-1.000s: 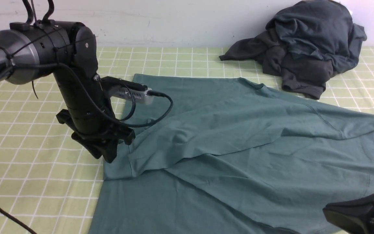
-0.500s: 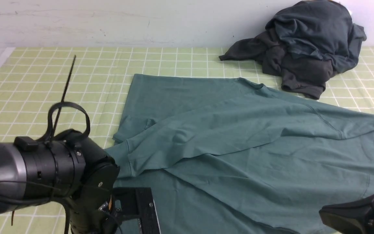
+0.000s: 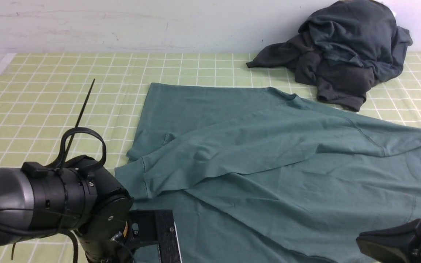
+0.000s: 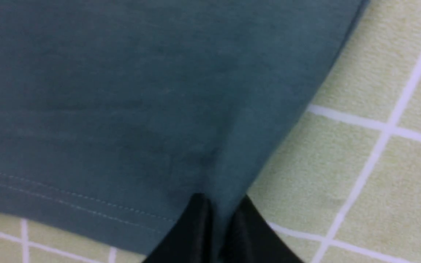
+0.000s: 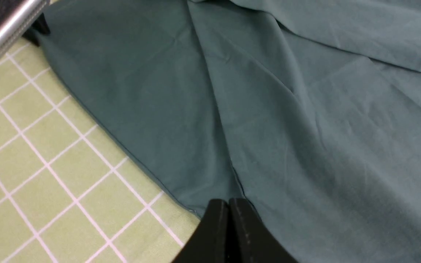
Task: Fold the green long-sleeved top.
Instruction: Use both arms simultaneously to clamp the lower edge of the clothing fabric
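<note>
Top (image 4: 122,91) hem (in L end effector (image 4: 220,206))

Robot manipulation lab, garment-handling setup. Evidence: desk (image 3: 42,84) under yellow-green checked cloth, bare pale wall (image 3: 122,25) directly behind the desk, cable-tied black robot arm (image 3: 49,204) over the desk's near left edge, green long-sleeved top (image 3: 269,164) spread mid-desk, dark clothing heap (image 3: 345,51) far right.

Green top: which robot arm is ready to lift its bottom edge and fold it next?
Probably the left. The left gripper has the hem corner of the green long-sleeved top pinched between its fingers. The right gripper is shut at the top's edge, but it holds no cloth.
</note>
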Controlling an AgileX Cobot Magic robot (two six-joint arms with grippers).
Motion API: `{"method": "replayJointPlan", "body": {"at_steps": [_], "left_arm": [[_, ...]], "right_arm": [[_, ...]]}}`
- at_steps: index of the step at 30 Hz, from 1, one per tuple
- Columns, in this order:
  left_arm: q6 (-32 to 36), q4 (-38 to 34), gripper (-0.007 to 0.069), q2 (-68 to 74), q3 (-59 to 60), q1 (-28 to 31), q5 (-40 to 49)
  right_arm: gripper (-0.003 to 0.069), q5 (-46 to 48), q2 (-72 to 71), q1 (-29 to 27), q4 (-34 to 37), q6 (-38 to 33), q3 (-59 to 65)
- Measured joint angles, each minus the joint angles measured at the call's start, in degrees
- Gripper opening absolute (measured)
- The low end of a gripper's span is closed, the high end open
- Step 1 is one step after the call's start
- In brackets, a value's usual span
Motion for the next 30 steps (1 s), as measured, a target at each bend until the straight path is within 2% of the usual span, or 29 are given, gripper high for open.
{"method": "replayJointPlan", "body": {"at_steps": [2,5,6,7,8,10,11,12,13,14,15,17,20,24,30], "left_arm": [[-4.1,0.1,0.0008,-2.1,-0.5,0.0,0.5],[-11.7,1.1,0.0006,-6.2,-1.9,0.0,2.2],[-11.7,1.2,0.0006,-6.4,-2.0,0.0,2.2],[-14.5,1.4,0.0006,-7.8,-2.3,0.0,2.3],[-15.7,1.5,0.0006,-8.2,-2.4,0.0,2.3],[-20.2,1.6,0.0006,-10.2,-2.6,0.0,3.0],[-20.5,1.6,0.0006,-10.2,-2.6,0.0,3.1],[-21.9,1.6,0.0006,-10.6,-2.6,0.0,3.4],[-22.4,1.6,0.0006,-10.7,-2.6,0.0,3.5],[-23.8,1.6,0.0006,-10.7,-2.6,0.0,3.7],[-24.0,1.6,0.0006,-10.7,-2.6,0.0,3.8],[-24.5,1.5,0.0006,-10.7,-2.6,0.0,4.2],[-24.7,1.2,0.0006,-10.7,-2.6,0.0,4.7],[-24.9,-0.1,0.0006,-10.7,-2.6,0.0,5.7],[-24.9,-1.0,0.0006,-10.7,-2.6,0.0,5.9]], "right_arm": [[-0.0013,0.2,0.0,0.0,-0.2,-0.2,-0.1],[-0.0002,3.4,2.7,0.0,-7.0,-0.2,-3.1],[0.0,3.6,2.7,0.0,-7.7,-0.2,-3.3],[0.0022,4.7,5.2,0.0,-12.7,-0.2,-4.9],[0.0031,4.9,6.0,0.0,-14.3,-0.2,-5.3],[0.0125,4.7,11.7,0.0,-27.8,-0.2,-6.6],[0.0125,4.7,12.2,0.0,-27.8,-0.2,-6.6],[0.0179,4.4,14.9,0.0,-34.8,-0.2,-6.7],[0.0202,4.2,16.2,0.0,-37.8,-0.2,-6.7],[0.0253,3.3,20.4,0.0,-45.4,-0.2,-6.7],[0.0264,3.2,20.9,0.0,-47.0,-0.2,-6.7],[0.0302,0.9,27.0,0.0,-56.0,-0.2,-6.9],[0.0304,-1.2,31.7,0.0,-61.3,0.1,-6.9],[0.0258,-6.0,39.3,0.0,-72.4,3.7,-6.9],[0.0197,-6.9,43.6,0.2,-80.4,6.5,-7.5]]}}
